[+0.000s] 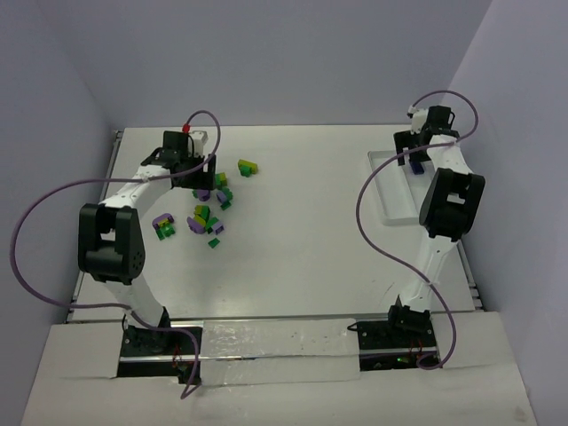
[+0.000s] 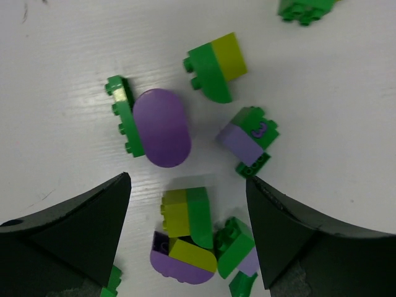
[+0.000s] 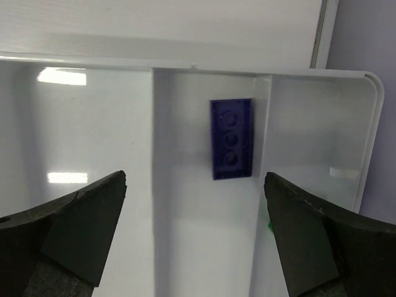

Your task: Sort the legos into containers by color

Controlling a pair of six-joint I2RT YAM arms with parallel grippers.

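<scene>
Top external is showing one white tray [image 1: 390, 188] under the right arm [image 1: 448, 200]. The legos [image 1: 209, 213] are lying loose on the tabletop [image 1: 302, 257], well apart from the tray, over by the left arm [image 1: 111, 235]. (Ana)

Anything sitting in the tray? (Raj)

Right wrist is showing one dark purple plate [image 3: 231, 138] lying flat in a tray compartment, touching the ridge [image 3: 261, 154] toward the tray's rounded corner. I'm making out nothing else inside. A green speck [image 3: 270, 229] beside that ridge is too small to call. Right jaws are hanging open above the tray, carrying nothing. (Ana)

Left side? (Raj)

Left jaws are standing open too, empty, hovering over the pile far from the tray. A yellow-green and green brick [image 2: 185, 213] is lying between them. Just beyond it, a purple rounded piece [image 2: 162, 127] is touching a green plate [image 2: 124, 114] standing on edge. (Ana)

Progress? (Raj)

I'm reading it as barely started: one piece binned, the whole pile waiting outside the tray. Several bricks are looking stuck together in mixed colours, so I'm guessing they're needing splitting first. Only one tray is showing. (Ana)
</scene>
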